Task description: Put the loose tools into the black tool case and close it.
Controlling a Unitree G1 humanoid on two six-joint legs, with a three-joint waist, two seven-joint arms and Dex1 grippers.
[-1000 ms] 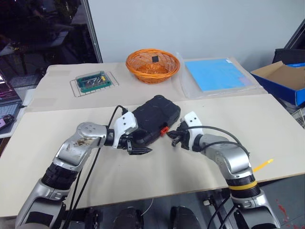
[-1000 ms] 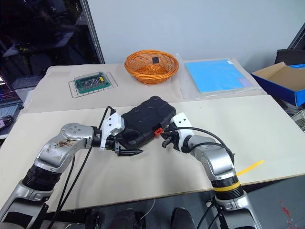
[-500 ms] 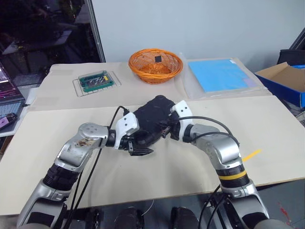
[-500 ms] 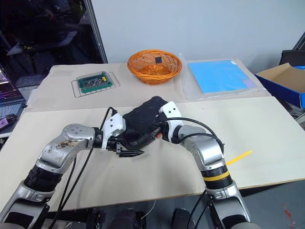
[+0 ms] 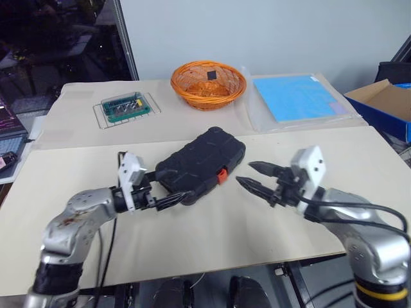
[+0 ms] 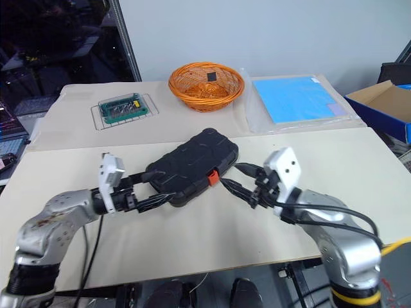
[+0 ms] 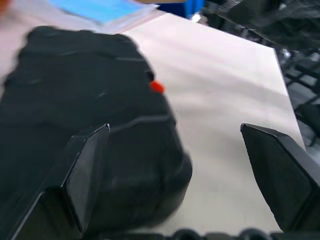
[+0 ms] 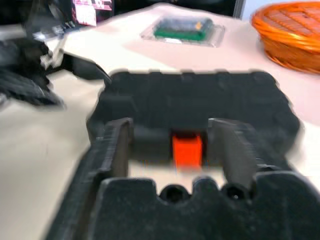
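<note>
The black tool case lies closed on the table, and I place everything relative to it. At its left end is the left gripper, fingers apart, one finger close against the case's corner. On its front edge sits the orange latch. To the right of the latch, apart from the case, is the right gripper, fingers spread and holding nothing.

Bystanders on the beige tabletop

A round orange wicker basket (a small black square lies inside it) stands at the far edge, between a green bit box on a wire rack and a light blue sheet in a clear sleeve; an open blue-sided cardboard box sits off the table's right.
</note>
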